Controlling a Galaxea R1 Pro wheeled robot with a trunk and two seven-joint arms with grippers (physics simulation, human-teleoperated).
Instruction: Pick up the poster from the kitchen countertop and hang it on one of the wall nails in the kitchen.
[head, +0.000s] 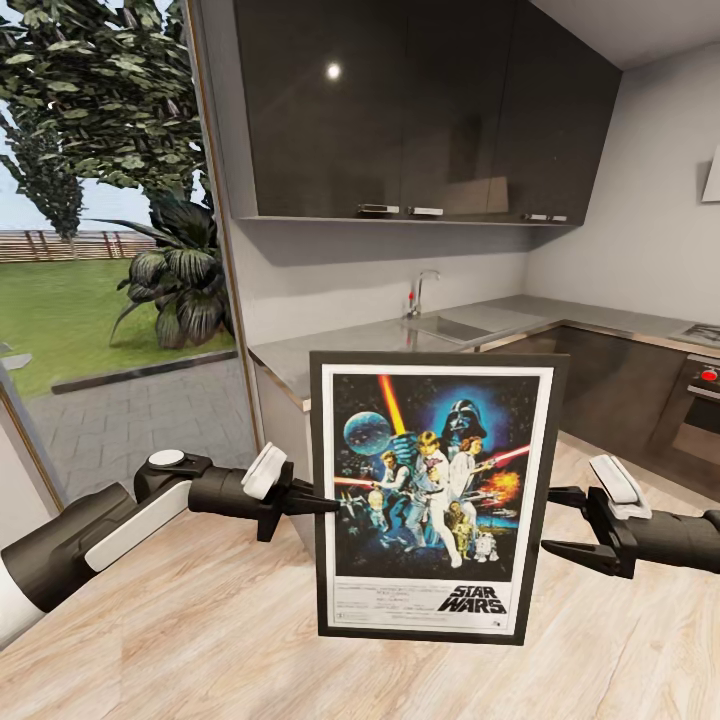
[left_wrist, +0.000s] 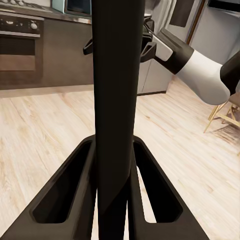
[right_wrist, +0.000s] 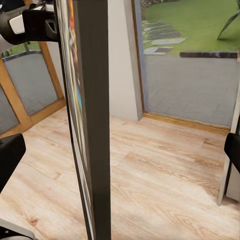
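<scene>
Head view: poster (head: 432, 495) upright in mid-air above wood floor (head: 200, 640), in front of kitchen countertop (head: 400, 340). Left gripper (head: 318, 503) clamped on poster's left edge; right gripper (head: 548, 520) fingers spread apart, just beside right edge, not gripping.

The head camera looked forward and down at the poster (head: 436, 495) before the kitchen countertop (head: 400, 340). Each wrist camera faced the poster's edge closely from opposite sides, sharing the plank floor (left_wrist: 50, 125).
</scene>
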